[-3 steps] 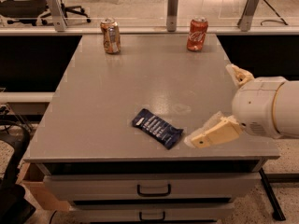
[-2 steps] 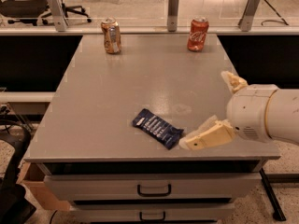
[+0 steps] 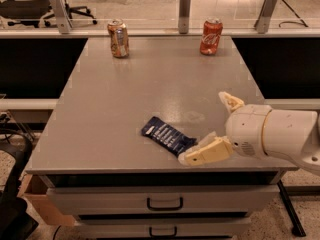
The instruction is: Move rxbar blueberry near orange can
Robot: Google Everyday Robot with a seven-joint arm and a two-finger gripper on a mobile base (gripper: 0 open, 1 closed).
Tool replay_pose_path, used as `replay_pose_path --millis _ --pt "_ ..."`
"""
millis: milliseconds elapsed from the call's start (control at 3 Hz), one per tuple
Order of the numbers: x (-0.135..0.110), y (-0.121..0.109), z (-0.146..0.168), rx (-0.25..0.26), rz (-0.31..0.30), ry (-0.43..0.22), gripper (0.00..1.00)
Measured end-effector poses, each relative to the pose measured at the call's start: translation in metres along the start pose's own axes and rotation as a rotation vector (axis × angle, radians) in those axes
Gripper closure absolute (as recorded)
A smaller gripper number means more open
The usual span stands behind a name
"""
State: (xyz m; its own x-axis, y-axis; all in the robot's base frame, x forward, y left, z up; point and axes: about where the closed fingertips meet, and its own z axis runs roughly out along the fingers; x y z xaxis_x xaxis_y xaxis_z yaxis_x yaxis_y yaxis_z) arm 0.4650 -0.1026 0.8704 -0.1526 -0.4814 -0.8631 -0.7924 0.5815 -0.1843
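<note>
The rxbar blueberry (image 3: 167, 135), a flat dark navy wrapper, lies on the grey table (image 3: 125, 94) near its front edge, angled down to the right. The orange can (image 3: 119, 38), orange-tan with pale patches, stands upright at the far left of the table. My gripper (image 3: 203, 127) is at the front right, open and empty. Its near finger (image 3: 206, 153) touches or nearly touches the bar's right end. Its far finger (image 3: 230, 102) points up over the table.
A red-orange can with white script (image 3: 211, 36) stands at the far right of the table. Posts and a rail run along the back edge. Drawers (image 3: 165, 203) sit below the front edge. An office chair (image 3: 30, 4) stands at the back left.
My gripper has moved left along the front edge, bringing its near finger up to the bar's right end. The bar and both cans have not moved.
</note>
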Motion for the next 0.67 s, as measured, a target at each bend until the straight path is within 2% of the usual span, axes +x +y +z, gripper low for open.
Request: replay_pose_path --millis 333,667 --pt "0.013 0.009 0.020 -0.049 0.045 -0.017 0.00" --pt "0.013 0.017 0.034 -0.083 0.054 -0.039 0.00"
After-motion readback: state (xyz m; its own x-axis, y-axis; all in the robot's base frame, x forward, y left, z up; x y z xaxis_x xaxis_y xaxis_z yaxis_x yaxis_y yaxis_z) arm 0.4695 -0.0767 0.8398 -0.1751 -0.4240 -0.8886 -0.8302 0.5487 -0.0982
